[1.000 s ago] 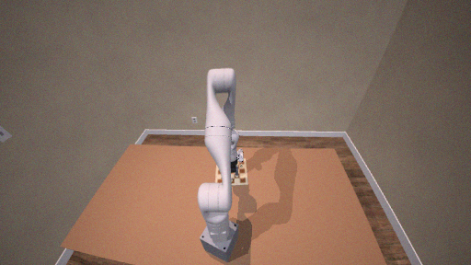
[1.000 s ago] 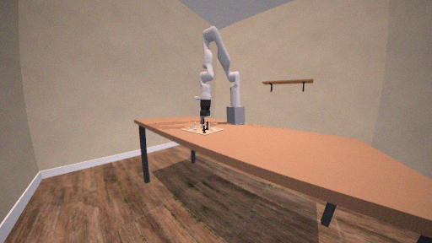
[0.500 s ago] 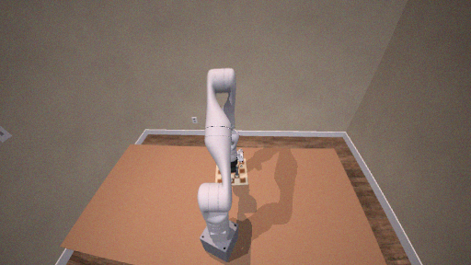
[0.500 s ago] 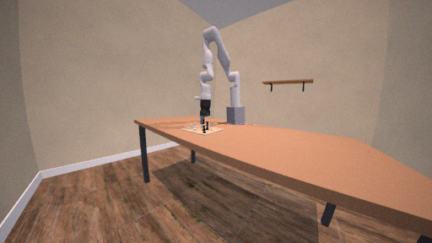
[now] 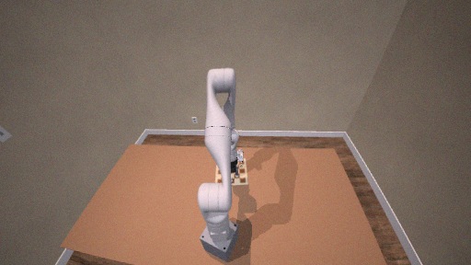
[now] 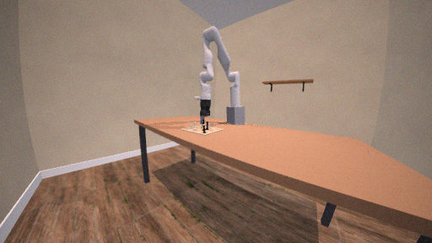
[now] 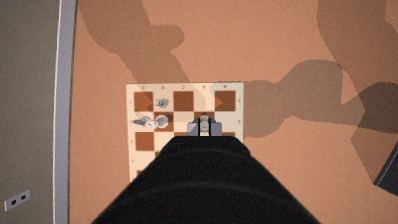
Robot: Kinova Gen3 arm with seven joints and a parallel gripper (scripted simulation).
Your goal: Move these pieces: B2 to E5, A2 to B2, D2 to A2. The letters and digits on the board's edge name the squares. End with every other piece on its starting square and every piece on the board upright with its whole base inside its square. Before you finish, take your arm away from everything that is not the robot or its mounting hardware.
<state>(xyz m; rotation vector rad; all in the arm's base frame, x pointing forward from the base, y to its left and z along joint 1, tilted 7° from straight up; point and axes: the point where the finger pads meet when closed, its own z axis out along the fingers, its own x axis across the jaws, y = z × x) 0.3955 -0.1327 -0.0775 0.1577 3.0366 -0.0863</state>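
Note:
The small chessboard [image 7: 185, 125] lies on the brown table and also shows in the top view [image 5: 232, 175] and the exterior view [image 6: 202, 130]. My gripper [image 7: 204, 124] points straight down over the board's right side, and it is shut on a pale chess piece [image 7: 204, 120] seen from above between the fingers. Whether the piece's base touches the board is hidden by the gripper body. Three pale pieces stand on the board's left part: one [image 7: 161, 102] in the far row and two side by side [image 7: 142, 120] [image 7: 162, 120] behind it. Two dark pieces [image 6: 205, 127] stand near the gripper [image 6: 202, 121].
The near part of the board is hidden under my wrist. The table's left edge and a white skirting strip [image 7: 64, 100] run close to the board. The arm's base [image 5: 219, 239] stands on the table. A wall shelf [image 6: 288, 82] hangs far behind it.

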